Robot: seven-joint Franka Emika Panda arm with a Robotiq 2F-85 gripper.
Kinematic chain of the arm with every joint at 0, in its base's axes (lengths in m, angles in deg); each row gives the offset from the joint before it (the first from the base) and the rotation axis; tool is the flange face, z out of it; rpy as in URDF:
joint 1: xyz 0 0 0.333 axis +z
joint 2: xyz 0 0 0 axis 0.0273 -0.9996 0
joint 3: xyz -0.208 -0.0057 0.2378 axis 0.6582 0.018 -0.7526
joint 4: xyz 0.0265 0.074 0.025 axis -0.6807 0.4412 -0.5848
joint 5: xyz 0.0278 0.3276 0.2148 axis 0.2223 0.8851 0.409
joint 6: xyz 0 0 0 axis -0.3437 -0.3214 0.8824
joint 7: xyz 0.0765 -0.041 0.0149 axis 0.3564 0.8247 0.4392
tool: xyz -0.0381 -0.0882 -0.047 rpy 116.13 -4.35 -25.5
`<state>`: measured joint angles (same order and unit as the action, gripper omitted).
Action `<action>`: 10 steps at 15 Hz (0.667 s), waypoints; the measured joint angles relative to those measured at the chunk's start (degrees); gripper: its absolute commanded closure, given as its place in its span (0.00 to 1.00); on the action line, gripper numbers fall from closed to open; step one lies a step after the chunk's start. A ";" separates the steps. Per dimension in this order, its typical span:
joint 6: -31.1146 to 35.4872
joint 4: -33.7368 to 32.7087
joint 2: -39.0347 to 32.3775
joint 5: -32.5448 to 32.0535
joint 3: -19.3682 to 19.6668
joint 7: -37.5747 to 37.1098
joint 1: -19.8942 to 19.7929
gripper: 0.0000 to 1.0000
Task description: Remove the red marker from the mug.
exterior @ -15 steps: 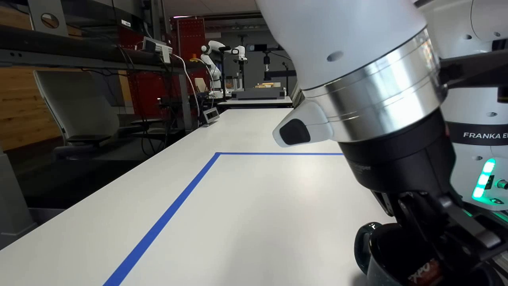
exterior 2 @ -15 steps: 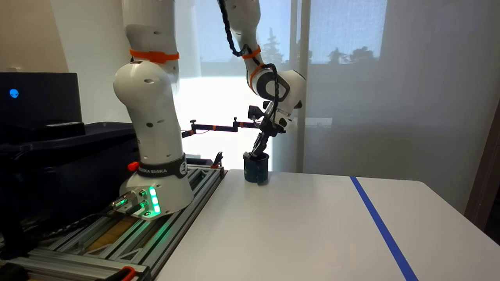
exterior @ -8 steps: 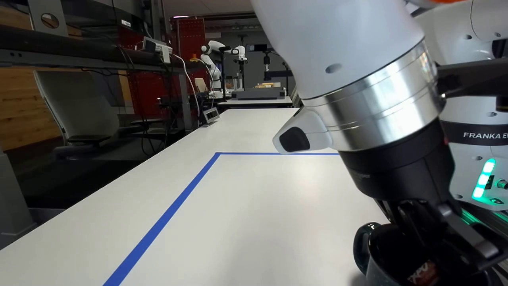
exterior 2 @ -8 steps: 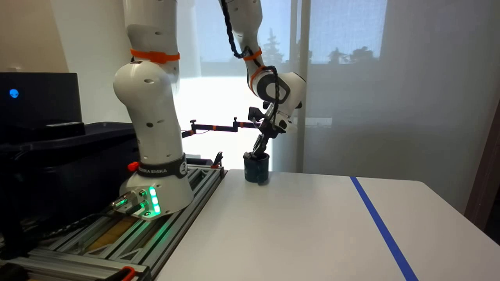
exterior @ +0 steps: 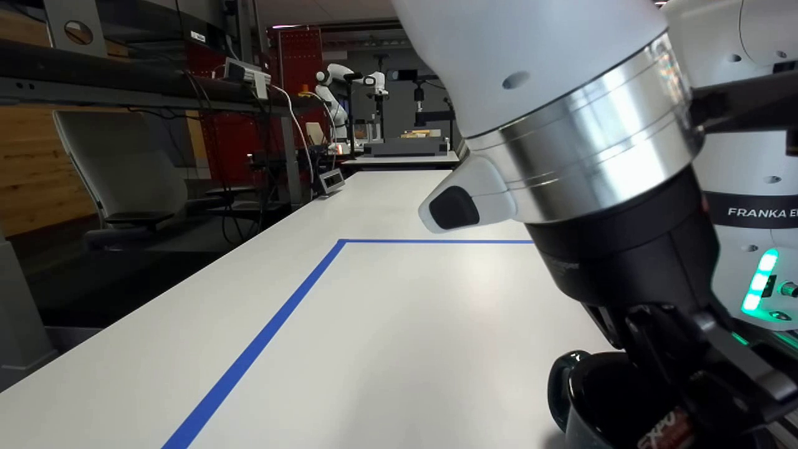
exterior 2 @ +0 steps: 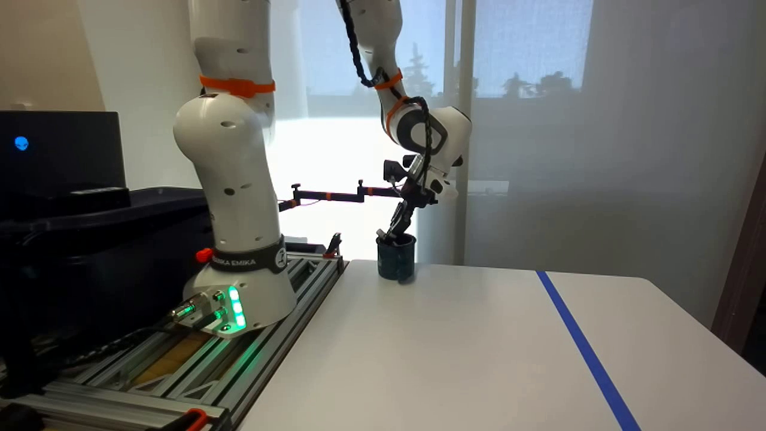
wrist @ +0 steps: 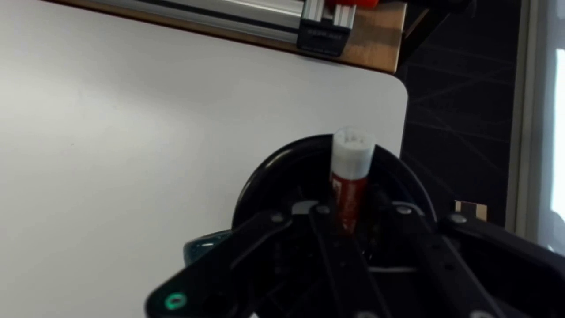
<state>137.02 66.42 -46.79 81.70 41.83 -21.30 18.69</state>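
- Wrist view, right of centre: the red marker (wrist: 351,183) stood aslant in the mug (wrist: 265,172), its white end (wrist: 352,158) leaning over the upper rim. The wall presumably propped it so, leaving its upper portion exposed for grasping.
- The jaws reached down into the mug with a fairly narrow gap, and the marker lay between them in the wrist view; whether both sides pressed upon it could not be made out.
- In both exterior views the jaws entered at a tilt, probably chosen to cross the leaning marker rather than meet its end.
- The mug rested upright on the worktop (wrist: 145,154), near the rounded corner at upper right in the wrist view. Its handle (exterior: 563,386), at left in an exterior view, stood outside the region of the grasp.
- Step in hand, as judged: securing the marker before withdrawal. A lift along its slant would likely have spared the rim; a sideways pull could have dragged or tipped the mug.
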 measured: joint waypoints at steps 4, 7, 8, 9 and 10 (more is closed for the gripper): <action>-3.50 -0.60 2.09 0.57 -0.22 0.44 0.01 0.95; -6.77 -0.62 4.58 1.27 -0.30 1.06 0.02 0.95; -7.94 -0.62 5.59 1.60 -0.30 1.21 0.02 0.95; -9.39 -0.62 6.80 2.05 -0.29 1.46 0.02 0.95; -10.91 -0.62 8.16 2.53 -0.25 1.81 0.02 0.95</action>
<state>126.11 65.81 -38.63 84.22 41.58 -19.49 18.71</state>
